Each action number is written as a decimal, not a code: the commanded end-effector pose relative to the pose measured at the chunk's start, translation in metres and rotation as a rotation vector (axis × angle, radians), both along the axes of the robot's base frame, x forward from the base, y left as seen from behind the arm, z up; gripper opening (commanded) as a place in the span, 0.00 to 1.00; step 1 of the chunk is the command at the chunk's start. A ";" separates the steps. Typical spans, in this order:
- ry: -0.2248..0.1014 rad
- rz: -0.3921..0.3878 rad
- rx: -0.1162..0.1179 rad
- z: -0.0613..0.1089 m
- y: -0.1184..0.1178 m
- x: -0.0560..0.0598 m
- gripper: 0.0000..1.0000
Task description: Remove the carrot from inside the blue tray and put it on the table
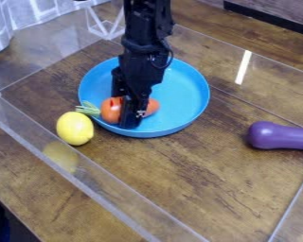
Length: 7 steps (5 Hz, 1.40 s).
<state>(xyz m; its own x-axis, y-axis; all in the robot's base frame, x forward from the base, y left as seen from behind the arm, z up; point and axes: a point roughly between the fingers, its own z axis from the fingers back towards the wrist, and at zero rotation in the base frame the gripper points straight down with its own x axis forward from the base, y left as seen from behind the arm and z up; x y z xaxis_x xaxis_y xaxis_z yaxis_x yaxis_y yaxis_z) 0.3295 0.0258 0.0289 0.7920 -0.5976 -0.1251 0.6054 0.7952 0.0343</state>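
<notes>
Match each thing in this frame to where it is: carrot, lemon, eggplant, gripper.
1. carrot
2. lemon
3. eggplant
4. gripper

A. on the table, just outside the tray, by the carrot's leafy end
B. down in the tray, at the carrot
C. inside the blue tray
D. on the table at the picture's right edge

Pairs: 1-C, 2-A, 3-D, 4-B

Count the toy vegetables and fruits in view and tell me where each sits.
3: the carrot in the blue tray, the lemon beside the tray, the eggplant at far right.
</notes>
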 end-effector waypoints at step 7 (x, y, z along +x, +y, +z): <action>-0.095 -0.020 -0.005 0.048 0.018 0.016 0.00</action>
